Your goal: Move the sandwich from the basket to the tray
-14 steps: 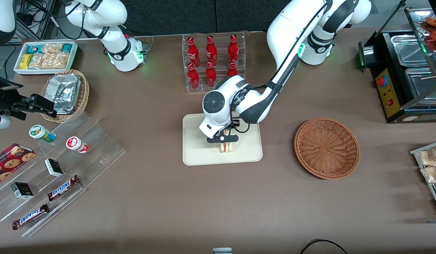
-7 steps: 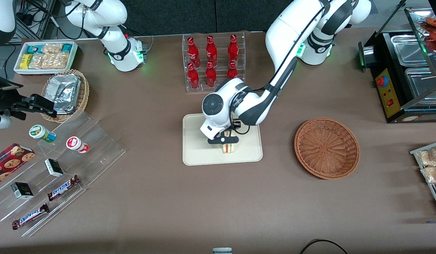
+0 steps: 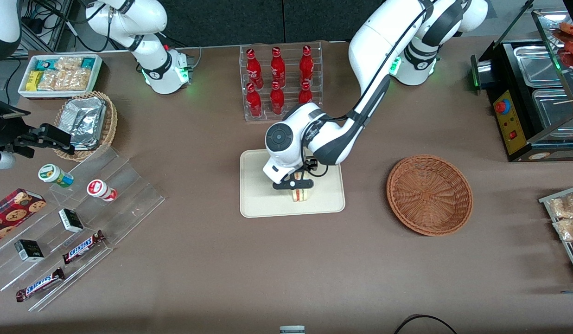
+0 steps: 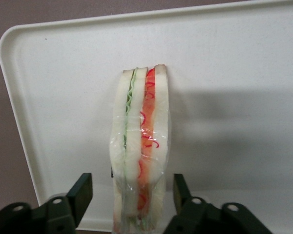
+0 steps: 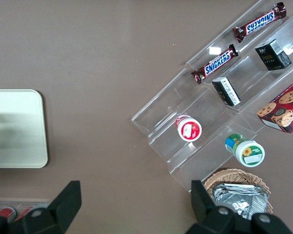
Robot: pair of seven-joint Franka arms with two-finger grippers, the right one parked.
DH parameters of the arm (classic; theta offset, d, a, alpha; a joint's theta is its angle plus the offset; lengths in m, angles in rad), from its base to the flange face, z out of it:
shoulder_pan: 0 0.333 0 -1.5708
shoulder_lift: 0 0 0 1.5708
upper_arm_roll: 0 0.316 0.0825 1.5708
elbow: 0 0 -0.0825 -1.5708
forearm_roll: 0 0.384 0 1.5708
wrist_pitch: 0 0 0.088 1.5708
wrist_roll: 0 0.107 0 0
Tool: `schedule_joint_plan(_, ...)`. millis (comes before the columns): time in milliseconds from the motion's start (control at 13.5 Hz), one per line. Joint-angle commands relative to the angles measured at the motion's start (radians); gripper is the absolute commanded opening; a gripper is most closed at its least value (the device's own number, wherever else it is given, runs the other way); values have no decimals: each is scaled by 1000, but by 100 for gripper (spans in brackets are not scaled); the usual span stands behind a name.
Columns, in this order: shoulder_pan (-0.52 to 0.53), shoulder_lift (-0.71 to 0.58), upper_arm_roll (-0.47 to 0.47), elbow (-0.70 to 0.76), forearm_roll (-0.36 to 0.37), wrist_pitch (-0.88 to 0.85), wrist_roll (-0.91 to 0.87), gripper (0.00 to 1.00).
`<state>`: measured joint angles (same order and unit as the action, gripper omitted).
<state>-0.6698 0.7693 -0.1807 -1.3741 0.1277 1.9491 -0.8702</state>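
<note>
Claw (image 4: 132, 195) hangs over the tray (image 4: 234, 63), its fingers parted, clear of the upright sandwich (image 4: 139, 146).

The sandwich (image 4: 140, 146) is a wedge of pale white bread in clear wrap, with a green stripe and a red stripe of filling along its cut edge. It stands on edge on the tray (image 3: 258, 195), near the middle. The gripper (image 3: 293, 184) sits directly above it, a finger (image 4: 80, 192) on each side with a gap to the bread. The tray is cream-beige and rectangular with rounded corners. The reddish-brown wicker basket (image 3: 429, 195) lies well apart, toward the working arm's end.
</note>
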Motion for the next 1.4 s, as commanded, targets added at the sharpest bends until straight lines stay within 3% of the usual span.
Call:
schedule_joint_plan(0,-11,-24,10,27,12,-25,-10,100)
schedule_joint_plan(443,38,-143,13,62,-6,-128,-27,100)
schedule_joint_plan(664,143,-224,12,64,-106,-162,-13,100)
schedule_joint_plan(1034,263,-280,17,52,-95,-268,-7,100)
schedule_joint_plan(1329,363,-324,17,50,-94,-380,115,100)
